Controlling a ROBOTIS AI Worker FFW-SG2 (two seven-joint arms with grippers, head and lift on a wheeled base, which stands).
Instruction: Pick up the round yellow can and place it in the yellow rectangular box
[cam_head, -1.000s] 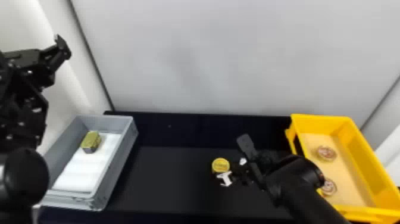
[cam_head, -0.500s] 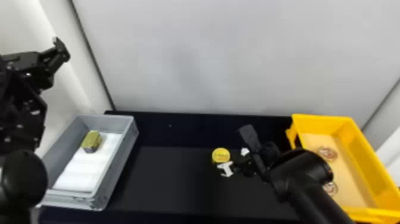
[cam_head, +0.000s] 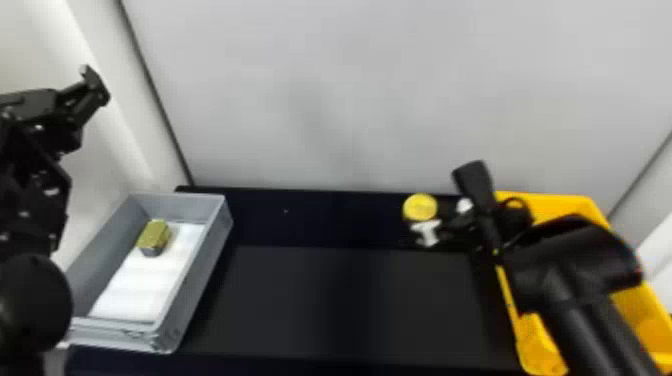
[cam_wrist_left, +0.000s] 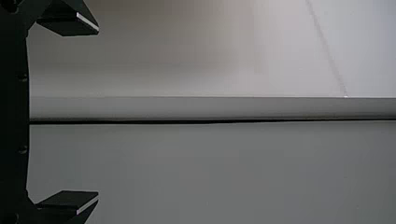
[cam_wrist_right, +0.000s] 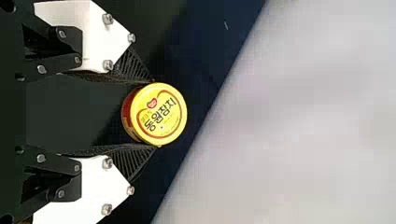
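You are clamping the round yellow can (cam_head: 420, 206) between the right gripper's (cam_head: 434, 216) fingers, just left of the yellow rectangular box (cam_head: 560, 201); your left gripper (cam_head: 94, 87) is hanging, fingers apart, well left of it.

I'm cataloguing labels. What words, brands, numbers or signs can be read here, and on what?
Round yellow can, lid: large dark Korean lettering, left unquoted, with a small red emblem.
Same lid: finer print, too small to read.
Gold-coloured can in the grey box: too blurred to read any print.
Yellow box: no lettering discernible.
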